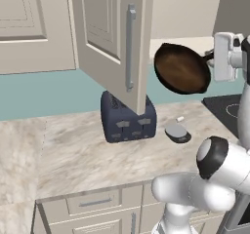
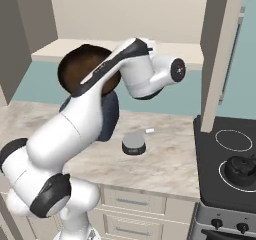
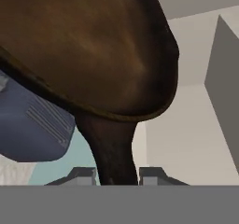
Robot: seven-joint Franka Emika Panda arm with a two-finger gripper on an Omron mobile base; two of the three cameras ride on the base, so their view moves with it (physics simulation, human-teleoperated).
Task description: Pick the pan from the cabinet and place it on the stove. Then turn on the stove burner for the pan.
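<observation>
A: Gripper?
B: Clamped on the thin dark handle of the pan, one fingertip on each side of it, seen from the hand view.

A: And the pan itself?
B: Up in the air, clear of the counter. Tilted on edge, brown inside facing the left base camera. Just right of the open cabinet door and its long grey bar handle. In the right base view, partly hidden behind the white arm, in front of the cabinet's open shelf.

A: Below it?
B: Dark blue toaster on the marble counter, under the door's lower edge. Small round grey object beside the toaster, toward the stove. Tiny white bit lying near that.

A: Stove?
B: At the right end of the counter. Black glass, thin white rings. Stove burner at the back bare. Squat black kettle sitting on the nearer ring. Black knobs along the grey front. Pan well apart from the stove, up and to its left.

A: Anything under the counter?
B: Beige drawers with short grey handles.
</observation>
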